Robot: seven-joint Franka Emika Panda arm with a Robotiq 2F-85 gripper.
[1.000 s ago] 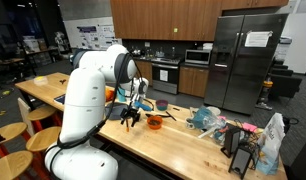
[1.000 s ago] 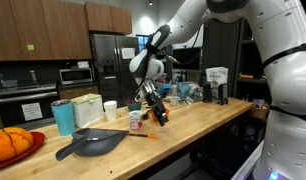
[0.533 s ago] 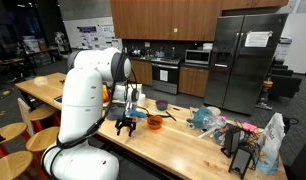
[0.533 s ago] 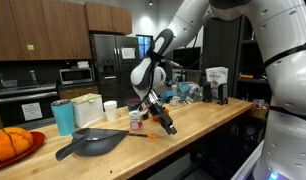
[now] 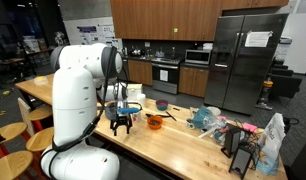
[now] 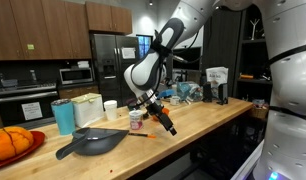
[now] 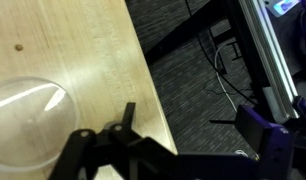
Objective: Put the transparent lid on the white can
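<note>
- Wooden counter [image 7: 83, 50] fills the left of the wrist view; its edge runs diagonally, with dark carpet beyond it.
- Transparent lid [image 7: 28, 118] lies flat on the wood at the left edge of the wrist view. It is not held.
- Dark fingers [image 7: 126, 118] come in from the bottom of the wrist view, just beside the lid's rim. Contact cannot be judged.
- Gripper [image 5: 121, 126] hangs low over the counter [image 5: 183, 150], pointing down. Its two prongs look spread, with nothing between them.
- In an exterior view the gripper [image 6: 167, 126] sits near the counter's front edge [image 6: 193, 125], tilted. The lid is too clear to pick out there.
- Orange bowl [image 5: 153, 122] stands just beside the gripper on the wood.
- Black pan [image 6: 88, 143] lies near the front, its handle pointing toward the red plate.
- Red plate [image 6: 35, 137] holds an orange pumpkin at the end of the counter.
- White can [image 6: 110, 109] stands upright behind the pan, open-topped, near the gripper and apart from the lid.
- Teal tumbler [image 6: 63, 117] stands upright, on the far side of the can from the gripper.
- Steel fridge [image 5: 248, 60] stands at the back, under brown wall cabinets [image 5: 163, 18]. It shows in both exterior views.
</note>
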